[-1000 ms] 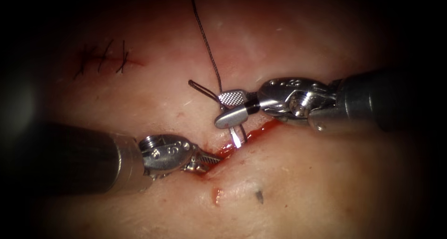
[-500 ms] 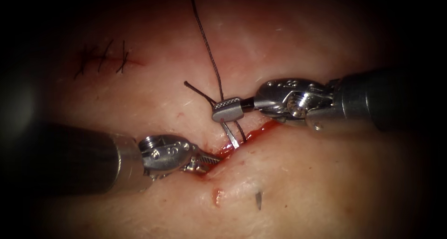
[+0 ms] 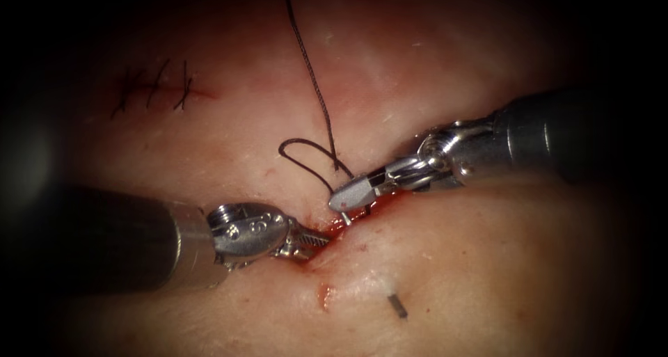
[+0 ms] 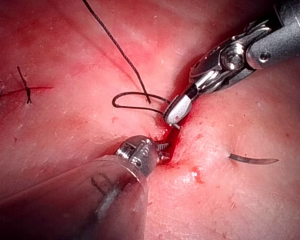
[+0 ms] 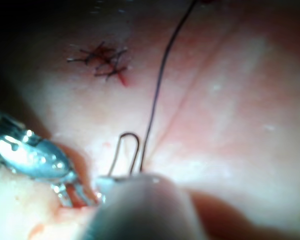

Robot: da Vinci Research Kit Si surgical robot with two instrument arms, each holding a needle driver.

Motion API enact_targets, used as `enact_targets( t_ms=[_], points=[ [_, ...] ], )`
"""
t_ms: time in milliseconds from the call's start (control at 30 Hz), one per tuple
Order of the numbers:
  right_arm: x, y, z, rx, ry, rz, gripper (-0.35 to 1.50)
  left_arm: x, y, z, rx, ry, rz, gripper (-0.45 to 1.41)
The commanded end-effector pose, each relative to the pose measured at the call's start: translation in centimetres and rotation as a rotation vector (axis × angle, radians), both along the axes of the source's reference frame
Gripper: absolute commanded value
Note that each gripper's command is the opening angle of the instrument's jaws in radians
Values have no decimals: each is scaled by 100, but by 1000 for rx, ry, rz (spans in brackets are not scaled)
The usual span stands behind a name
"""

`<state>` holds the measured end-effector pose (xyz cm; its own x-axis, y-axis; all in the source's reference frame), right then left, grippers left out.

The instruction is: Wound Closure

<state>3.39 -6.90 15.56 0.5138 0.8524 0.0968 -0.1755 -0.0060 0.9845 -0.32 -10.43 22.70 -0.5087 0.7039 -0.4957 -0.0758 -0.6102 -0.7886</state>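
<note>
Barely begun: cut (image 3: 381, 198) unstitched, needle (image 3: 396, 306) in tissue, tip out at 5 o'clock, right of cut, tail clenched by right tool (image 3: 342, 200); left tool (image 3: 314, 240) at cut, grip impossible to tell.

Needle (image 3: 397, 305): you see just the tip and a bit of the tail end out of the tissue (image 3: 487, 259), mid-curve buried | thread (image 3: 309, 78): cut off by the endoscope view's top edge | left tool (image 3: 306, 240): fingers sunk in the cut (image 3: 327, 235), hold hidden from you
</note>
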Motion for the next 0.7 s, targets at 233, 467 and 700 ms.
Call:
enact_targets(
  t_ms=[233, 467, 700],
  points=[
    [5, -9, 2, -12, -9, 32, -35, -6, -11, 0, 3, -5, 3, 45],
    [-17, 41, 13, -383, 51, 169, 113, -1, -8, -17, -36, -3, -15, 45],
    [-59, 79, 13, -654, -1, 163, 128, -1, -9, -48, -75, 22, -60, 44]
  ],
)
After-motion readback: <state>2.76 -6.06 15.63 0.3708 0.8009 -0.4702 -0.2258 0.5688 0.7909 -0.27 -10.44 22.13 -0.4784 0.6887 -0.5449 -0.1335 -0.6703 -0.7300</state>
